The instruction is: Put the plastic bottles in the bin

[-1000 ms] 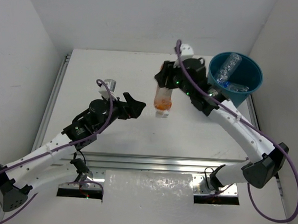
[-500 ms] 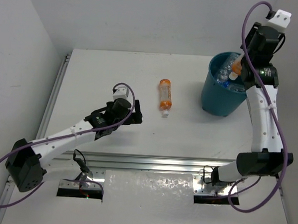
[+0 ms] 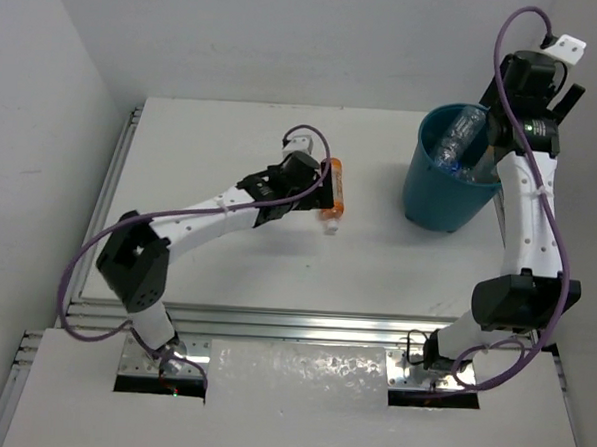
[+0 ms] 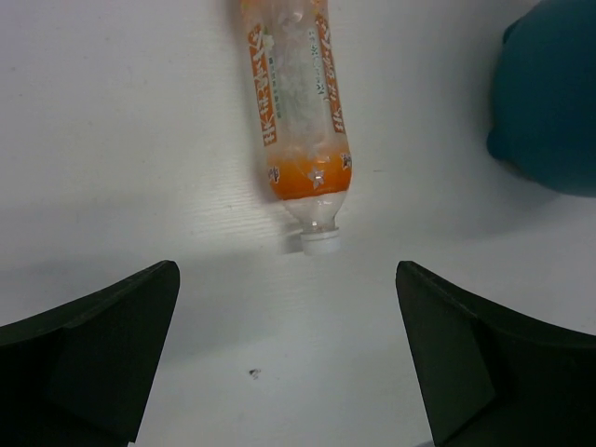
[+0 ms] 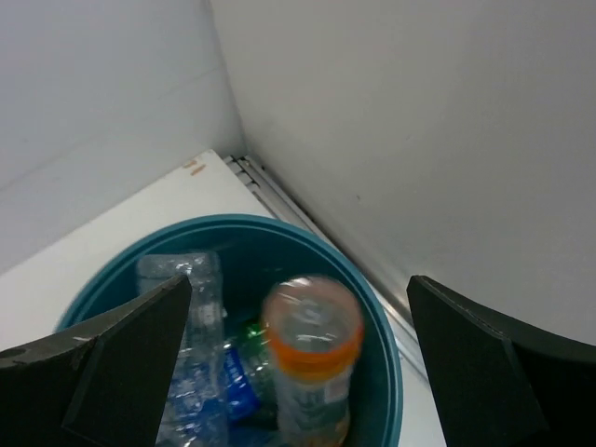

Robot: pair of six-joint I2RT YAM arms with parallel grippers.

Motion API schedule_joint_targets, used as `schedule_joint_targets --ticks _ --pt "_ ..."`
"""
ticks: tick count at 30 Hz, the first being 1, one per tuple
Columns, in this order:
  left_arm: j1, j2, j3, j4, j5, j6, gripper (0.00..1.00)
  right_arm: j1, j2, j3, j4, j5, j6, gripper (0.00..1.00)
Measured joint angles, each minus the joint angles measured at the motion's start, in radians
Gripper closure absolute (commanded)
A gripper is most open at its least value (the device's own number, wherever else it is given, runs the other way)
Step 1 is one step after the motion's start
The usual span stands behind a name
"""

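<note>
An orange plastic bottle [image 4: 298, 112] with a white cap [image 4: 319, 242] lies on the white table, also seen in the top view [image 3: 332, 193]. My left gripper [image 4: 287, 298] hovers open just short of its cap, both fingers [image 4: 93, 354] apart from it; the top view shows this gripper [image 3: 306, 184] at the bottle's left side. The teal bin [image 3: 450, 196] stands at the far right. My right gripper [image 5: 296, 284] is open above the bin [image 5: 386, 307]. A blurred orange bottle [image 5: 312, 363] sits below the spread fingers, touching neither, among clear bottles [image 5: 182, 307] with blue labels.
The room's back and right walls [image 5: 419, 121] stand close behind the bin, with a metal rail [image 5: 307, 219] at the table's edge. Another rail [image 3: 109, 204] runs along the table's left side. The bin's side [image 4: 549, 102] shows at the upper right of the left wrist view.
My right gripper lifted its orange bottle over the bin and opened, and the bottle has left the fingers. My left arm reached right to the orange bottle lying on the table.
</note>
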Motion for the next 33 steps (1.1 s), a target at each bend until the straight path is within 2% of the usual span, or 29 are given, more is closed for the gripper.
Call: schedule_joint_targets --ticks 5,11,15,18,19,20,24,27,29,31,33 --pt "0.000 0.214 0.117 0.005 0.001 0.008 0.00 0.010 -0.066 0.061 -0.099 -0.084 0.082 0.01" --pt "-0.002 0.454 0.249 -0.003 -0.014 0.005 0.01 0.061 -0.394 -0.160 -0.124 -0.295 0.162 0.01" --pt "-0.003 0.561 0.356 -0.015 -0.037 0.008 0.03 0.120 -0.573 -0.303 -0.086 -0.410 0.202 0.01" --pt "-0.003 0.623 0.422 -0.018 -0.051 0.009 0.25 0.140 -0.654 -0.426 -0.070 -0.472 0.225 0.01" --pt "-0.003 0.639 0.435 -0.017 -0.052 0.010 0.48 0.142 -0.661 -0.453 -0.069 -0.486 0.230 0.01" --pt "-0.004 0.649 0.441 -0.014 -0.060 0.009 0.64 0.144 -0.662 -0.480 -0.065 -0.505 0.234 0.01" --pt "-0.004 0.654 0.435 0.005 -0.062 0.035 1.00 0.145 -0.648 -0.566 -0.055 -0.570 0.246 0.01" --pt "-0.004 0.647 0.419 0.025 -0.060 0.050 1.00 0.145 -0.643 -0.618 -0.044 -0.636 0.254 0.01" --pt "-0.004 0.611 0.353 0.058 -0.053 0.062 1.00 0.145 -0.641 -0.661 -0.002 -0.708 0.256 0.01" --pt "-0.005 0.526 0.220 0.097 -0.039 0.075 1.00 0.145 -0.628 -0.695 0.047 -0.817 0.259 0.01" --pt "-0.008 0.382 0.008 0.174 0.001 0.095 1.00 0.145 -0.604 -0.719 0.101 -0.932 0.278 0.01"
